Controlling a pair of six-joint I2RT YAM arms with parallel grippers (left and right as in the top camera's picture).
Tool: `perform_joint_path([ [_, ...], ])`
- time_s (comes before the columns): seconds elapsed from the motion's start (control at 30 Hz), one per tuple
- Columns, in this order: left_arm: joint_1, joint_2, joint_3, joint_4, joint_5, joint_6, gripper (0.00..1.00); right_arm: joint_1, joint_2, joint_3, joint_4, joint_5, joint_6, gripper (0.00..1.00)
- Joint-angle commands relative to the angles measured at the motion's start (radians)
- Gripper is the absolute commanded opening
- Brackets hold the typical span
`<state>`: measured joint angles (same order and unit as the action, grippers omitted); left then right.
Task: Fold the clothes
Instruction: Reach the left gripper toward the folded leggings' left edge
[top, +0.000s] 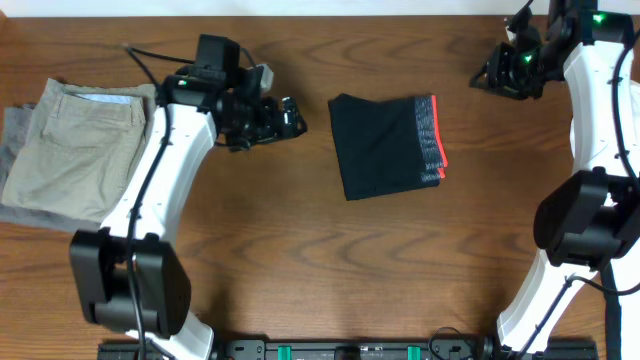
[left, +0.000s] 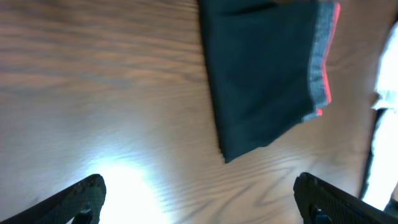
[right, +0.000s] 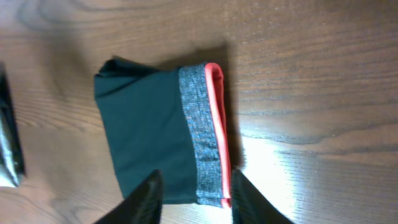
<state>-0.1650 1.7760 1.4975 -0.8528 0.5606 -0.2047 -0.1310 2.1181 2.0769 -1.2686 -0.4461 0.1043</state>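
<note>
The black pants (top: 385, 145) lie folded into a compact rectangle at the table's middle, with the grey waistband and its red-orange edge (top: 432, 140) on the right side. They also show in the left wrist view (left: 261, 81) and the right wrist view (right: 149, 137). My left gripper (top: 288, 118) is open and empty, to the left of the pants and apart from them; its fingers are spread wide (left: 199, 205). My right gripper (top: 487, 75) is open and empty, raised at the back right, and looks down on the waistband (right: 196, 199).
Folded tan khaki trousers (top: 75, 150) lie on a grey garment (top: 12, 135) at the table's left edge. Bare wooden tabletop (top: 330, 260) surrounds the pants. Both arm bases stand at the front edge.
</note>
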Motion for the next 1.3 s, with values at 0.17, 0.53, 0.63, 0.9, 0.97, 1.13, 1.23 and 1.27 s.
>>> perform_joint_path([
  [0.17,-0.005,0.187,-0.004,0.123,0.287,0.013,0.98,0.016,0.014,-0.002,-0.004,0.031,-0.013,0.49],
  [0.53,-0.031,0.314,-0.004,0.201,0.322,-0.007,0.98,0.017,0.014,-0.002,0.002,0.031,-0.016,0.51],
  [0.63,-0.051,0.338,-0.004,0.241,0.322,-0.038,0.98,0.016,0.014,-0.002,0.001,0.031,-0.016,0.50],
  [0.9,-0.073,0.367,-0.004,0.321,0.317,-0.109,0.98,0.021,0.014,-0.002,0.000,0.031,-0.020,0.50],
  [0.97,-0.073,0.376,-0.004,0.324,0.317,-0.116,0.98,0.023,0.014,-0.002,0.001,0.031,-0.024,0.50],
  [1.13,-0.080,0.412,-0.004,0.324,0.318,-0.130,0.98,0.033,0.014,-0.002,0.003,0.031,-0.035,0.50],
  [1.23,-0.090,0.426,-0.004,0.333,0.318,-0.131,0.98,0.038,0.014,-0.002,0.011,0.031,-0.035,0.50],
  [1.27,-0.095,0.428,-0.004,0.337,0.318,-0.131,0.98,0.039,0.014,-0.002,0.014,0.031,-0.035,0.50],
])
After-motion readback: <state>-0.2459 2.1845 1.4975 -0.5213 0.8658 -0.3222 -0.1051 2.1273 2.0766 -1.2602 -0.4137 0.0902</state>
